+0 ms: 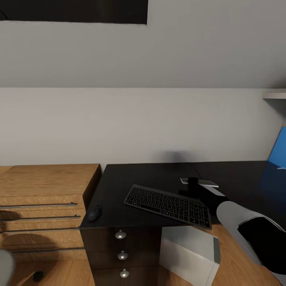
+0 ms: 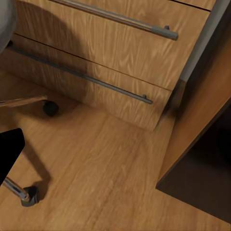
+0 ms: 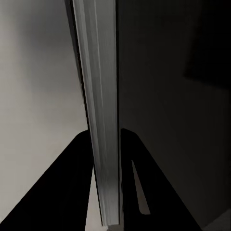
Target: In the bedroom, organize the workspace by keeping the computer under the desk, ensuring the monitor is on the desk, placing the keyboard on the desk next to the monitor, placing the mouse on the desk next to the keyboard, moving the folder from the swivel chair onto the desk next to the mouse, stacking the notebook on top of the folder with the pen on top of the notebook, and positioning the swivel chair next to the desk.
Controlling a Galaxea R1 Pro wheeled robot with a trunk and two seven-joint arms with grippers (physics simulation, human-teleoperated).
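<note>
My right gripper (image 1: 193, 184) reaches over the black desk (image 1: 131, 178) behind the grey keyboard (image 1: 169, 205). It is shut on a thin pale flat thing that looks like the notebook (image 1: 206, 183), held low over the desk top. In the right wrist view its layered grey edge (image 3: 101, 120) runs between the two black fingers (image 3: 62, 192). The dark mouse (image 1: 94, 213) lies at the desk's left front corner. Under the desk stands the light-grey computer (image 1: 190, 254). The swivel chair's grey seat (image 1: 4, 266) and a caster (image 2: 29, 196) show low on the left. Folder and pen are out of view.
A light wooden dresser (image 1: 43, 186) with bar handles (image 2: 115, 19) adjoins the desk's left side. Black drawers with round knobs (image 1: 121, 235) sit below the mouse. The monitor's blue screen (image 1: 278, 151) stands at the far right, with a shelf (image 1: 275, 95) above it. The floor (image 2: 106, 163) is wooden.
</note>
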